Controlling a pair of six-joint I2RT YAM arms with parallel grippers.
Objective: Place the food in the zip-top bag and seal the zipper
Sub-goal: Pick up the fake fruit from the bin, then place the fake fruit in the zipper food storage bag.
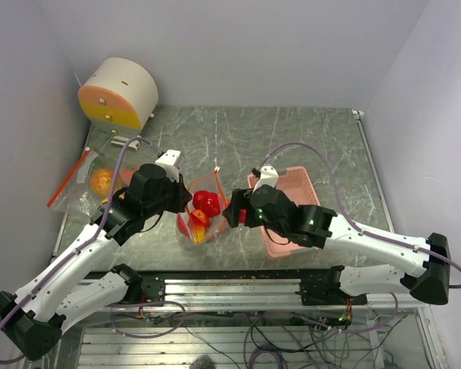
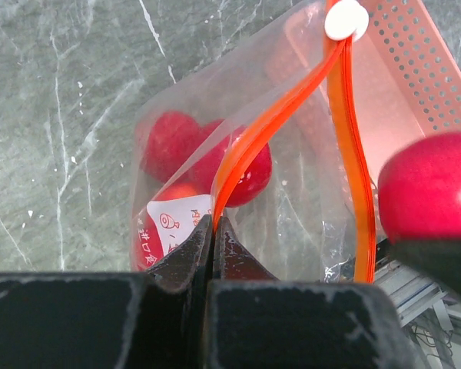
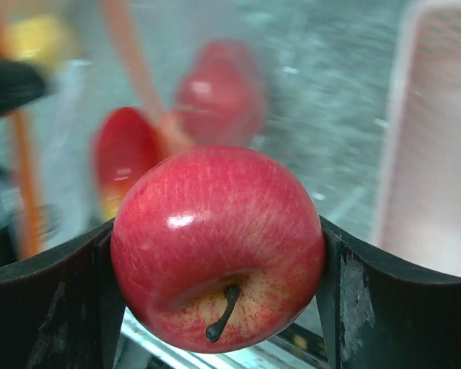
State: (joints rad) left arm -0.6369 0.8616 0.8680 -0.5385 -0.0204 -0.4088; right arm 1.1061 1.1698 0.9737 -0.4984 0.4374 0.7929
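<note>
Tabletop (image 1: pixel 307 138) of grey-green veined stone filled most of the top view, and at its upper left corner we saw a cream drum with an orange face (image 1: pixel 119 94). Right of centre lay the pink basket (image 1: pixel 296 184), partly covered by the right arm. Just beside it, at mid-frame, the clear zip-top bag (image 1: pixel 207 186) stood with its mouth open. A second clear bag (image 1: pixel 78 196) lay at the left edge of the table, with an orange fruit (image 1: pixel 101 182) inside it. The left gripper (image 2: pixel 213 224) had its jaws pressed together on the bag's orange zipper strip (image 2: pixel 265 127), at the near rim of the mouth. The right gripper (image 3: pixel 215 254) was clamped on a red apple (image 3: pixel 215 231), stem toward the camera, and hung beside the bag's mouth at the right of the left wrist view. Inside the bag we counted two red fruits (image 2: pixel 242 173) and a yellow-orange piece (image 1: pixel 198 219) low down. A white slider (image 2: pixel 346 20) sat at the far end of the zipper.
</note>
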